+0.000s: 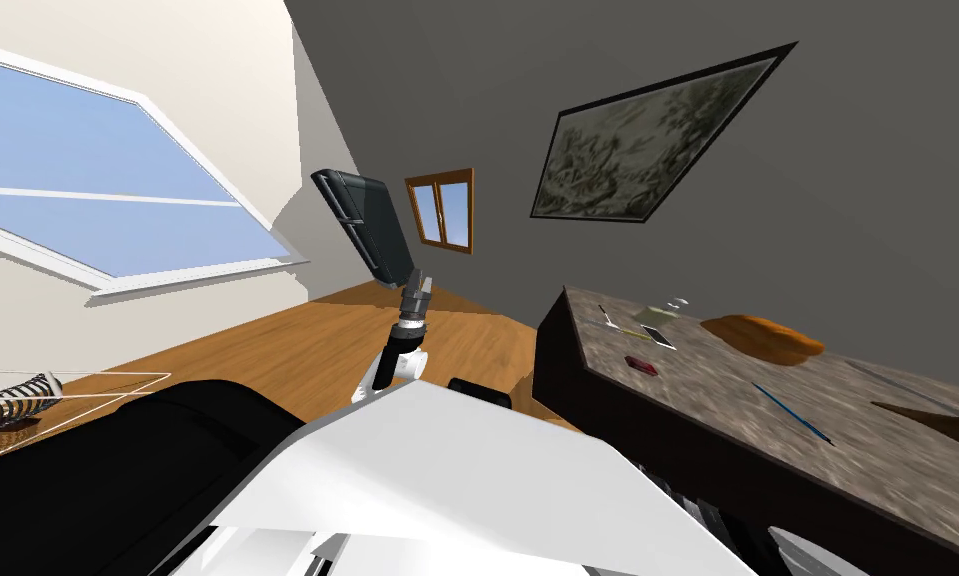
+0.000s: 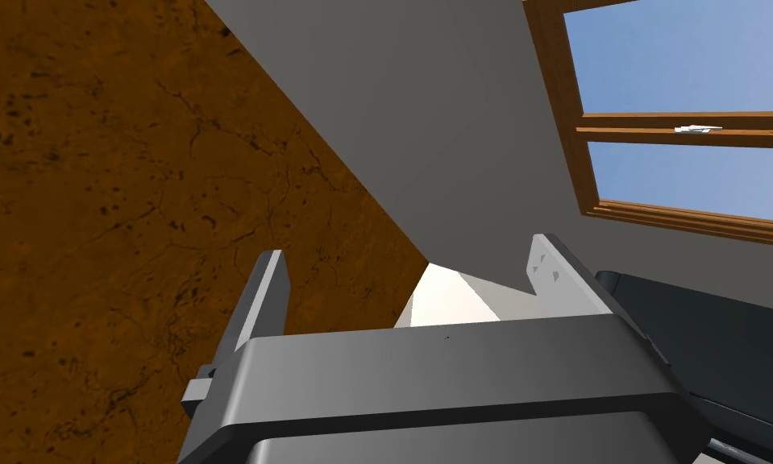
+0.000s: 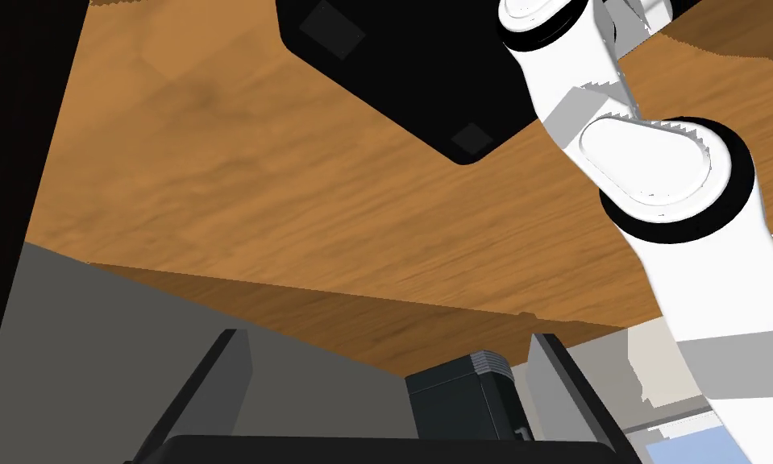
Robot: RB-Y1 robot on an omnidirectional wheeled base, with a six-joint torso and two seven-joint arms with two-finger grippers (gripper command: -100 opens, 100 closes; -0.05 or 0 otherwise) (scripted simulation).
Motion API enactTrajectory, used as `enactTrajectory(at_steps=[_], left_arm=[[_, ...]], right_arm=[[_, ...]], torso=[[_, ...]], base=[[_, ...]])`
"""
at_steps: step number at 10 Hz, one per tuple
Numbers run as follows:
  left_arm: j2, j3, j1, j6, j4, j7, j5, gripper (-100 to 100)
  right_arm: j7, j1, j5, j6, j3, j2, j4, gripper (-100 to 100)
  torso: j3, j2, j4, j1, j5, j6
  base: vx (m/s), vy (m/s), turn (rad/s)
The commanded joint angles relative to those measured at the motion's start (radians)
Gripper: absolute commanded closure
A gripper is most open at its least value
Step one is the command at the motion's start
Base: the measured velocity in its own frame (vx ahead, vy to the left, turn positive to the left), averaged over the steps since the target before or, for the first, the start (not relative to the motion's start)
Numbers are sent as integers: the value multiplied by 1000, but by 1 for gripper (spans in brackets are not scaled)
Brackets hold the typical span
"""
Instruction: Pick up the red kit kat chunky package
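Note:
The red package (image 1: 642, 363) lies small and flat on the marbled table top (image 1: 867, 440) to my right, near the table's near-left corner. My left gripper (image 1: 419, 285) is raised over the wooden floor, well left of the table, and points at the grey wall. In the left wrist view that gripper (image 2: 413, 258) stands open with nothing between its fingers. My right gripper (image 3: 388, 338) is open too, looking over the wooden floor (image 3: 296, 209) at my left arm (image 3: 658, 169).
On the table also lie a white card (image 1: 657, 336), an orange rounded thing (image 1: 764, 338) and a blue pen (image 1: 792, 412). A dark boxy object (image 1: 367, 220) stands by the wall near a small wood-framed window (image 1: 442, 208). A black mass (image 1: 97, 470) sits at my left.

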Motion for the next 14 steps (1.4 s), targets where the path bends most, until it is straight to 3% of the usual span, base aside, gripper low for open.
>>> enactTrajectory(at_steps=[1, 2, 3, 4, 5, 6, 8, 9, 10, 11, 12, 13, 14], left_arm=[[0, 0, 0, 0, 0, 0, 0, 0], [0, 0, 0, 0, 0, 0, 0, 0], [0, 0, 0, 0, 0, 0, 0, 0], [0, 0, 0, 0, 0, 0, 0, 0], [0, 0, 0, 0, 0, 0, 0, 0], [0, 0, 0, 0, 0, 0, 0, 0], [0, 0, 0, 0, 0, 0, 0, 0], [0, 0, 0, 0, 0, 0, 0, 0], [0, 0, 0, 0, 0, 0, 0, 0], [0, 0, 0, 0, 0, 0, 0, 0], [0, 0, 0, 0, 0, 0, 0, 0], [0, 0, 0, 0, 0, 0, 0, 0], [0, 0, 0, 0, 0, 0, 0, 0]], right_arm=[[31, -10, -4, -23, 39, -48, 50, -100], [31, -10, -4, -23, 39, -48, 45, -100], [31, -10, -4, -23, 39, -48, 85, -100], [60, -16, -9, -37, 75, -91, 120, -100], [60, -16, -9, -37, 75, -91, 145, -100], [87, -22, -15, -49, 110, -120, 197, -100], [87, -22, -15, -49, 110, -130, 202, -100], [113, -27, -22, -61, 142, -166, 228, -100], [113, -27, -22, -61, 142, -166, 255, -100], [137, -31, -30, -71, 171, -197, 301, -100], [137, -31, -30, -71, 171, -187, 306, -100], [160, -36, -39, -80, 198, -223, 349, -100], [160, -36, -39, -80, 198, -224, 349, -100]], torso=[[0, 0, 0, 0, 0, 0], [-1, -1, 0, 0, 0, -1], [-1, -2, 0, 0, 0, -1], [0, 0, 0, 0, 0, 0], [-1, -1, 0, 0, 0, -1], [-1, -1, 0, 0, 0, 0], [-1, -2, 0, 0, 0, 0], [0, 0, 0, 0, 0, 0], [-1, -1, 0, 0, 0, -1], [-1, -2, 0, 0, 0, 0], [-1, -3, 0, -1, 0, -1], [-1, -2, 0, -1, 0, 0], [-2, -4, -1, -1, 0, -1]], base=[[62, -9, 169], [70, -11, 99], [35, 0, 8], [56, -2, 143], [62, -10, 126], [89, -18, 159], [51, -12, 38], [55, -17, 102], [65, -21, 118], [78, -25, 186], [75, -28, 69], [105, -38, 77], [88, -33, 95]])
